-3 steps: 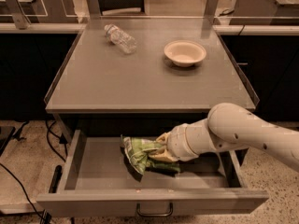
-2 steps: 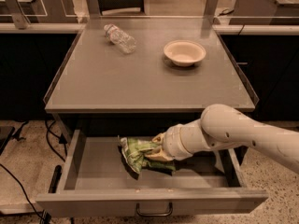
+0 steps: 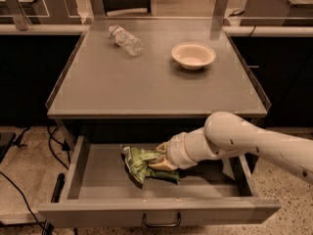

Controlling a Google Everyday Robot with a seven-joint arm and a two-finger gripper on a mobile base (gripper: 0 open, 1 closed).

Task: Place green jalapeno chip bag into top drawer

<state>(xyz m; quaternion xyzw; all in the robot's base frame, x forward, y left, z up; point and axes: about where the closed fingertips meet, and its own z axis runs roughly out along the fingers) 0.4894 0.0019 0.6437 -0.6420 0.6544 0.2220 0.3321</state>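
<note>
The green jalapeno chip bag (image 3: 139, 164) lies crumpled inside the open top drawer (image 3: 161, 213), about at its middle. My gripper (image 3: 157, 160) reaches into the drawer from the right on a white arm and sits against the bag's right side; the bag hides its tips. The drawer is pulled out toward the camera, with its dark pull handle (image 3: 162, 223) at the front centre.
On the grey table top (image 3: 156, 80) above the drawer lie a clear plastic water bottle (image 3: 125, 39) at the back left and a pale bowl (image 3: 193, 55) at the back right. Cables run on the floor at the left (image 3: 24, 199).
My arm and the chip bag have shifted a little to the left inside the drawer. The bag sits lower on the drawer floor.
</note>
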